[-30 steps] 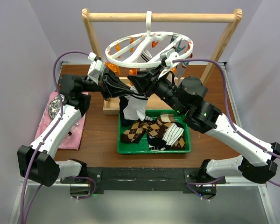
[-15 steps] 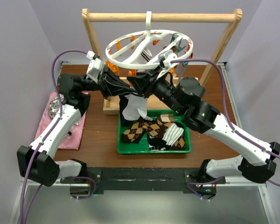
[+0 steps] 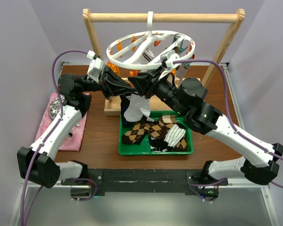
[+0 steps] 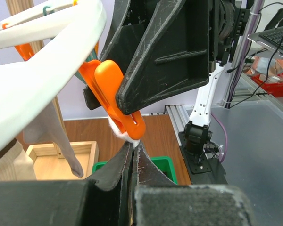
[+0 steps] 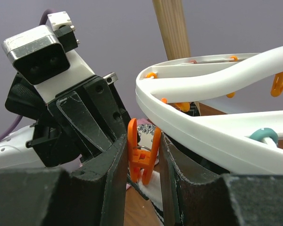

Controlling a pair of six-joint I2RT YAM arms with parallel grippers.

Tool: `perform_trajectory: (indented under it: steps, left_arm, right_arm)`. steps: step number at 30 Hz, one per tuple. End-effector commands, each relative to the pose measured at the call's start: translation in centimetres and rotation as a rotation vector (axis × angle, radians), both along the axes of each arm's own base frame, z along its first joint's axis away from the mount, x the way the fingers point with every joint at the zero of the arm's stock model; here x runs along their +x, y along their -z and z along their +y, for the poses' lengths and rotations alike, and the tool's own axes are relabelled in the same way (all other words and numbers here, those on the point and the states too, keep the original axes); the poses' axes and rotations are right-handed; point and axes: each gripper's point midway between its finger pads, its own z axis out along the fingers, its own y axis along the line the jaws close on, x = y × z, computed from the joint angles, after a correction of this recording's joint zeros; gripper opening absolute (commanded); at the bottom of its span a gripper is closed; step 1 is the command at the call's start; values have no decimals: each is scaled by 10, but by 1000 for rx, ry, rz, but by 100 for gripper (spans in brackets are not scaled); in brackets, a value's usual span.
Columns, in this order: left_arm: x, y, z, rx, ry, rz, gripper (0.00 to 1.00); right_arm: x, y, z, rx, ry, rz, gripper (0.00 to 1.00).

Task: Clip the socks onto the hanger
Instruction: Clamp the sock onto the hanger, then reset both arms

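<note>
Over brown table [image 3: 99, 136], far centre: clamps sock [image 3: 134, 108] in closed left gripper [image 4: 133, 148], squeezes orange peg [image 5: 141, 162] under hanger [image 5: 198, 134] with right gripper [image 5: 142, 141].

White ring hanger [image 3: 125, 65] on wooden bar [image 3: 188, 18], patterned socks [image 3: 155, 132] in green tray [image 3: 155, 153]

Light wooden frame [image 3: 162, 18] at the back, green tray [image 3: 155, 153] mid-table, pink cloth [image 3: 74, 135] at left, brown table [image 3: 101, 136].

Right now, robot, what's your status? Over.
Right gripper squeezing an orange peg on the hanger. Left gripper shut on the white sock, top edge at that peg. Nothing in the way.
</note>
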Motion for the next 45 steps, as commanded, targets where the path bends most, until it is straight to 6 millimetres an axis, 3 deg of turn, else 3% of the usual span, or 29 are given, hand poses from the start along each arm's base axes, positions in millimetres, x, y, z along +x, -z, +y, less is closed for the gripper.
perform_trajectory:
  steps: [1,19,26,31,37,41,45]
  left_arm:
    - [3,-25,2,-59,-53,-86,0]
    - [6,-31,5,-66,-72,-95,0]
    - [3,-29,6,-60,-68,-93,0]
    - [4,-27,7,-59,-73,-83,0]
    - [7,-21,8,-51,-96,-64,2]
    - [12,-11,11,-35,-122,-30,3]
    - [32,4,15,1,-223,33,2]
  right_arm:
    - [-17,-2,16,30,-107,-3,8]
    - [-13,7,5,6,-55,3,12]
    - [-7,8,-4,-3,-4,-7,32]
    - [-6,6,-6,-2,3,-13,58]
    - [-6,9,-15,-14,33,-6,78]
    - [-9,6,-21,-30,35,-23,86]
    - [-17,9,-28,-94,10,-62,90]
